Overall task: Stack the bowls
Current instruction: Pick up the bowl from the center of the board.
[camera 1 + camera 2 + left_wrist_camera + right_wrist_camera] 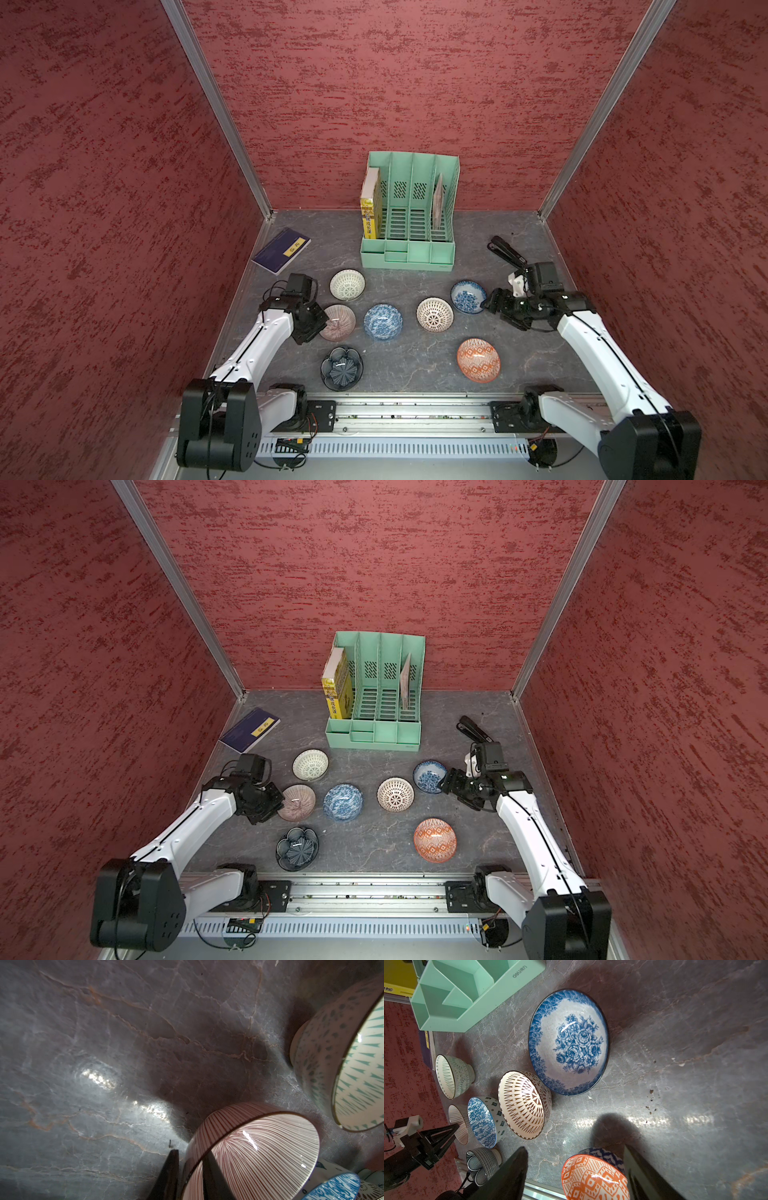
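Left wrist: glossy rnd pink-striped bowl on veined gray tabletop.

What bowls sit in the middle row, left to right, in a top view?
pink-striped bowl → blue swirl bowl → brown lattice bowl → blue floral bowl

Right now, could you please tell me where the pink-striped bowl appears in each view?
In a top view: the pink-striped bowl is leftmost in the middle row of bowls.
In a top view: the pink-striped bowl is likewise leftmost in that row.
Left wrist: it is the large close-up bowl with radiating red lines.
Right wrist: only a striped sliver shows.
Shared landmark: the blue-white swirl bowl beside it.
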You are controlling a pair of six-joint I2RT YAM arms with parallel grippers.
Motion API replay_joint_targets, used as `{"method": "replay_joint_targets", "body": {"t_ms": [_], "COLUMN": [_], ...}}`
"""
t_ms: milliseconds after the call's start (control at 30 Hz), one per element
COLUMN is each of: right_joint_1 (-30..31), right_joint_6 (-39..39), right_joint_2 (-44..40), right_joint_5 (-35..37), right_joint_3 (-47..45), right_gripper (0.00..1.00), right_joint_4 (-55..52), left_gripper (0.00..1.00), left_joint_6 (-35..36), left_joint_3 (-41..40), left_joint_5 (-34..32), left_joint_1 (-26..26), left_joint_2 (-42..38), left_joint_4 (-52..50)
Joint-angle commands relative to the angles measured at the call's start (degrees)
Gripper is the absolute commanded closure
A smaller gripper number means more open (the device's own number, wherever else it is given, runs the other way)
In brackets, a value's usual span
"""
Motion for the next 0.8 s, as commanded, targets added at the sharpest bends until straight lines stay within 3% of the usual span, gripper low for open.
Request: {"method": "replay_joint_targets", "body": {"t_ms": [0, 233, 500, 767], "right_joint_1": [0.51, 0.57, 0.58, 0.59], "right_joint_6": [-0.21, -0.88, -0.66, -0.41], "right_joint_2": [-1.25, -2.03, -1.30, -1.42], "right_joint_5": [-0.32, 0.31, -1.34, -2.75], "right_joint_3": [1.77, 3.03, 3.84, 6.03], "right_gripper": [0.25, 0.25, 0.25, 0.25], "right_joint_4": [-0.68, -1.35, -1.94, -3.59], "left_gripper": [0.81, 0.97, 1.00, 1.00], "left_joint_6": [1.59, 1.74, 0.35, 1.36], "left_joint_3": [1.07, 1.00, 2.40, 10.58], "left_joint_5": [-0.10, 0.51, 2.87, 3.83], "left_joint_1": [-0.19, -0.18, -1.42, -2.95], "left_joint_2": [0.16, 0.28, -3.68, -11.84], "left_joint_4": [1.30, 0.62, -3.66, -15.29]}}
